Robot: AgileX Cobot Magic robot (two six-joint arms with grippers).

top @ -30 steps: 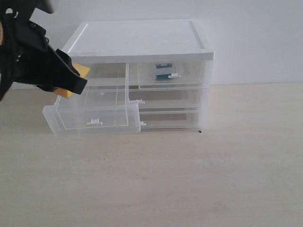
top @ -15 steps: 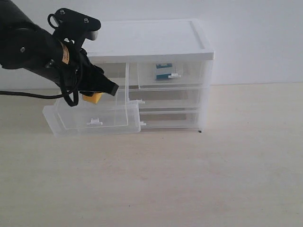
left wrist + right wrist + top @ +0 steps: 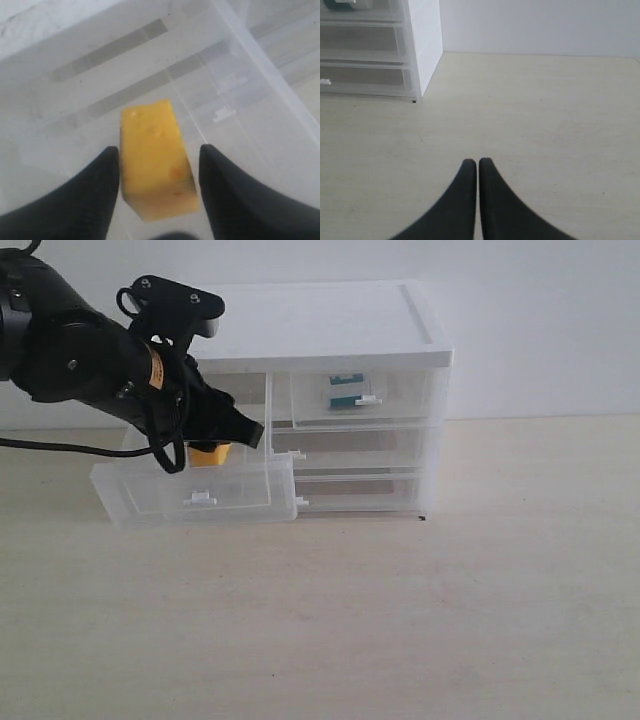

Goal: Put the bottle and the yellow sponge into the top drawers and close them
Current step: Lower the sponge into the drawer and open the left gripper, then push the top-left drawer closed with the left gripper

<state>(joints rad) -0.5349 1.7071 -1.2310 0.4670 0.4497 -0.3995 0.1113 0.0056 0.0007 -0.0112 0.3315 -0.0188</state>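
The yellow sponge (image 3: 210, 453) (image 3: 155, 160) sits low inside the pulled-out top left drawer (image 3: 240, 498) (image 3: 240, 100). My left gripper (image 3: 228, 440) (image 3: 159, 149) is down in that drawer, straddling the sponge. Its jaws are open, and a gap shows between the sponge and one finger (image 3: 225, 185). The bottle (image 3: 345, 392) lies inside the closed top right drawer (image 3: 400, 400), behind its white handle tab. My right gripper (image 3: 478, 161) is shut and empty, low over the bare table to the right of the cabinet (image 3: 425, 40). It is not seen in the exterior view.
The white-topped cabinet (image 3: 310, 325) stands at the back against the wall. Its two full-width clear drawers (image 3: 350, 448) are closed. The open drawer juts toward the table front at the left. Light wooden table (image 3: 400, 620) stretches in front and to the right.
My left arm has swung right and down, carrying the sponge from beside the cabinet into the open top left drawer. Its jaws have spread a little. The right gripper has not moved.
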